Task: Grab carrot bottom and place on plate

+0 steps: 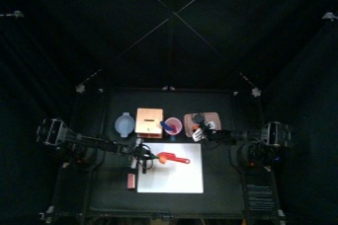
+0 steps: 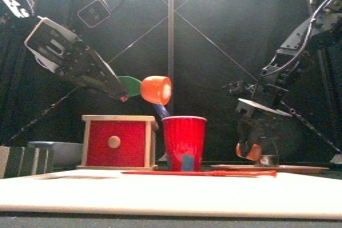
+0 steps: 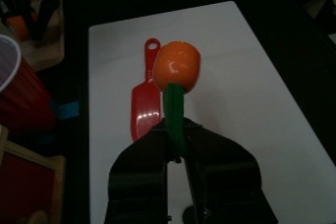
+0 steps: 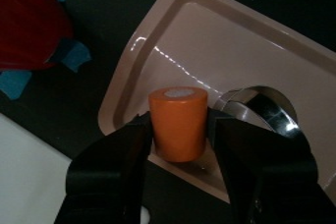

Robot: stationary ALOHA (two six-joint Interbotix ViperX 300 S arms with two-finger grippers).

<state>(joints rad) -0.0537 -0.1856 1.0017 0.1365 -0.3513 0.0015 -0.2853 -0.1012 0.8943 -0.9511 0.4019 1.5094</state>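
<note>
**Status.** R gripper has its jaws clamped on the carrot bottom, an orange piece held upright betw. the two pads. The grab is judged done. The piece sits over the near edge of the plate, a pale beige tray on the right side of the table. The front view shows the R gripper low, close to table level. Cannot tell whether the piece touches the plate or hangs just above it.

**Left to do.** The jaws have not opened, so the piece is not yet set down. What remains, by my estimate: lower if needed, open the jaws, lift clear. A shiny metal item lies on the plate just beside the drop spot. Risk: the piece may land on the rim or roll against that item.

**L arm.** L gripper is closed on the green stem of a round orange carrot top and holds it up above the white mat. A red toy knife lies flat on the mat below it.

**Other items.**
- Red cup stands at the far side of the mat, near centre.
- Red wooden box with a pale round knob stands to the left of the cup.

**Markings.** No brand or writing can be read on the carrot, plate, cup or box. The top view shows a pale label at the near right corner of the table, too small to read.
</note>
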